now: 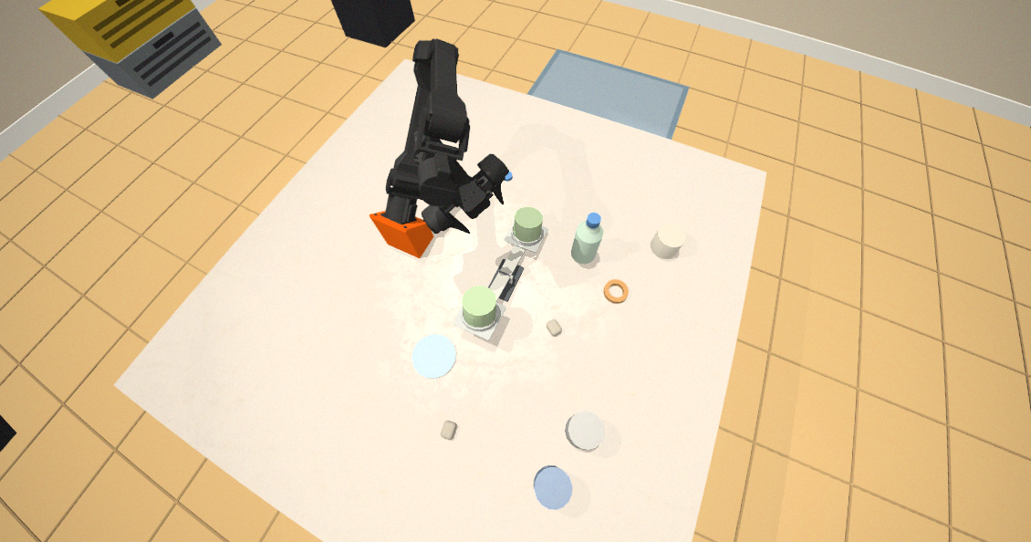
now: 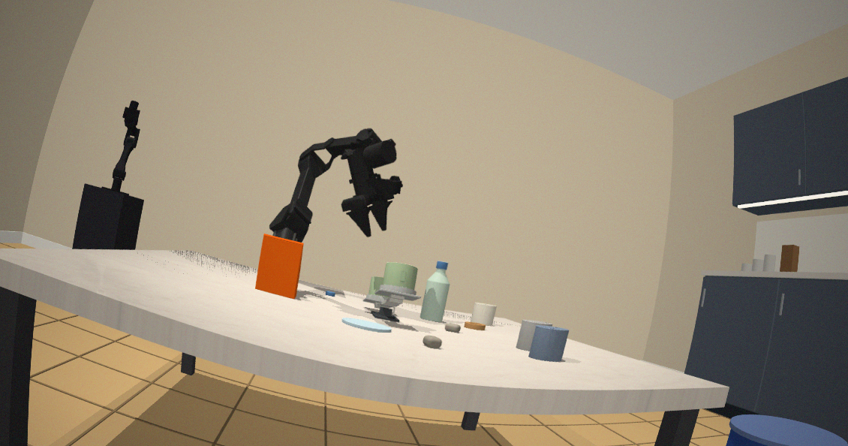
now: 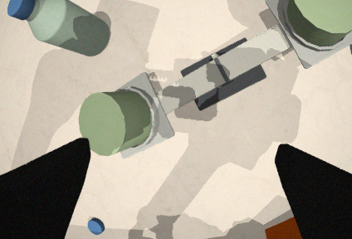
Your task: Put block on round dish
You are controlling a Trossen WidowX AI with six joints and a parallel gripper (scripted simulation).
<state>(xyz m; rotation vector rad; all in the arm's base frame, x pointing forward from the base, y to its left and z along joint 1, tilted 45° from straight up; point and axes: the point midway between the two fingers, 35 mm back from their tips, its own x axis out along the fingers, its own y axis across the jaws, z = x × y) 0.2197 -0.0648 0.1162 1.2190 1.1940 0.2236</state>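
Note:
My gripper [image 1: 485,216] [image 2: 377,233] [image 3: 188,153] is open and empty, pointing down high above the table on the orange base's side of the balance [image 1: 505,282] [image 2: 385,313] [image 3: 257,50]. One green cup [image 1: 527,225] [image 2: 375,286] [image 3: 104,124] stands upside down on the end by the bottle; in the wrist view it is beside the left fingertip. The other green cup [image 1: 479,307] [image 2: 400,275] [image 3: 325,4] stands on the end by the dish. That end looks higher, and the bottle end lower. No block shows. The light-blue round dish [image 1: 434,356] [image 2: 366,324] has nothing on it.
A bottle [image 1: 586,243] [image 2: 434,294] [image 3: 68,25] stands close to the lower cup. An orange ring [image 1: 606,297] and a stone [image 1: 553,328] lie beyond the balance. Another stone [image 1: 448,430] is past the dish. A blue cap [image 3: 95,226] [image 2: 329,293] lies behind. White, grey and blue cups stand farther off.

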